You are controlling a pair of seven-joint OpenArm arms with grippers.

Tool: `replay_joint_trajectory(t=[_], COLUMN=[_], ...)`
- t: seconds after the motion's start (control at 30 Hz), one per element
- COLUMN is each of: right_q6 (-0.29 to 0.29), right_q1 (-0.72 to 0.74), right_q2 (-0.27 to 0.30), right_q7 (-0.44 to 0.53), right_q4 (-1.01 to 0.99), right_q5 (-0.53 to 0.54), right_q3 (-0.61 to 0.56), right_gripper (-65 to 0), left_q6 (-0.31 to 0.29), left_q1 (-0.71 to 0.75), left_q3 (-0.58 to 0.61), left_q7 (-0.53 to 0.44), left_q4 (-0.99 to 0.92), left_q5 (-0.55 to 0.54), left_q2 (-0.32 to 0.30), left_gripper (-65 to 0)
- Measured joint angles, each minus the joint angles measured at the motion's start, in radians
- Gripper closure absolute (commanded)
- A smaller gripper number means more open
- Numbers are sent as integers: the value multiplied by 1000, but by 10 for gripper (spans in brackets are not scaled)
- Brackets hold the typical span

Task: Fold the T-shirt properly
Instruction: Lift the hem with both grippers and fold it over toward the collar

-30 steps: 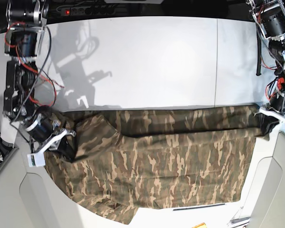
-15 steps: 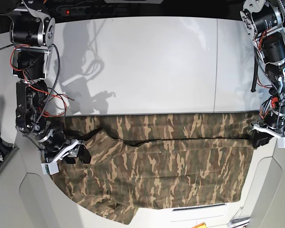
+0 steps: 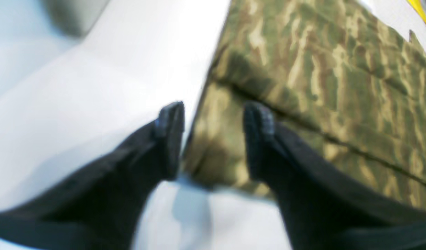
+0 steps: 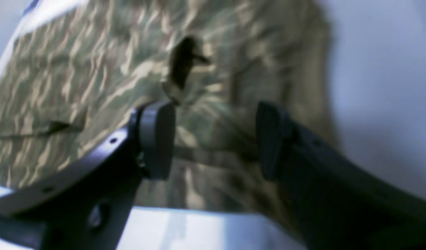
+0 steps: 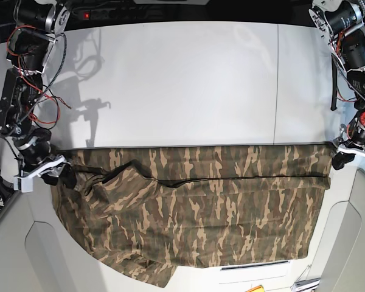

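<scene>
The camouflage T-shirt [image 5: 201, 207] lies flat across the front of the white table [image 5: 182, 79], its far edge a straight line from side to side and its near edge hanging over the front. A folded layer lies on top. My left gripper [image 5: 340, 161] is at the shirt's far right corner. In the left wrist view the left gripper [image 3: 213, 135] is open, its fingers [image 3: 169, 139] straddling the corner of the cloth [image 3: 320, 69]. My right gripper [image 5: 56, 174] is at the far left corner. In the blurred right wrist view the right gripper [image 4: 213, 139] is open over the cloth [image 4: 77, 69].
Grey rounded panels [image 5: 42, 255] flank the front on both sides. A small yellow object [image 5: 255, 288] shows at the bottom edge.
Both grippers moved outward and back to the shirt's far corners. The shirt's far edge is now drawn into a straight line across the table.
</scene>
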Motion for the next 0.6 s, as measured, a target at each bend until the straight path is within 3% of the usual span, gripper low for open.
replay_joint_trajectory(t=[0.07, 0.17, 0.33, 0.43, 0.53, 0.6], right_q6=[0, -30, -142, -140, -136, -85], right_q1=[-26, -50, -57, -56, -47, -45], right_q2=[14, 38, 58, 58, 58, 58], right_q7=[2, -2, 15, 24, 40, 85], right_q4=[5, 3, 3, -23, -102, -154], right_q5=[21, 18, -21, -8, 24, 61], right_q3=[31, 56, 64, 61, 50, 31], right_gripper=[-360, -360, -360, -360, -360, -360], left_q6=[3, 3, 4, 47, 53, 53], left_q1=[25, 47, 69, 65, 63, 63], left_q3=[-5, -5, -3, 1, 4, 20], left_q7=[-4, -5, -61, -86, -105, -129], left_q4=[0, 0, 0, 0, 0, 1], left_q5=[-14, -25, -16, 4, 3, 5], left_q2=[0, 9, 38, 49, 68, 80], left_gripper=[-398, -405, -405, -404, -404, -404])
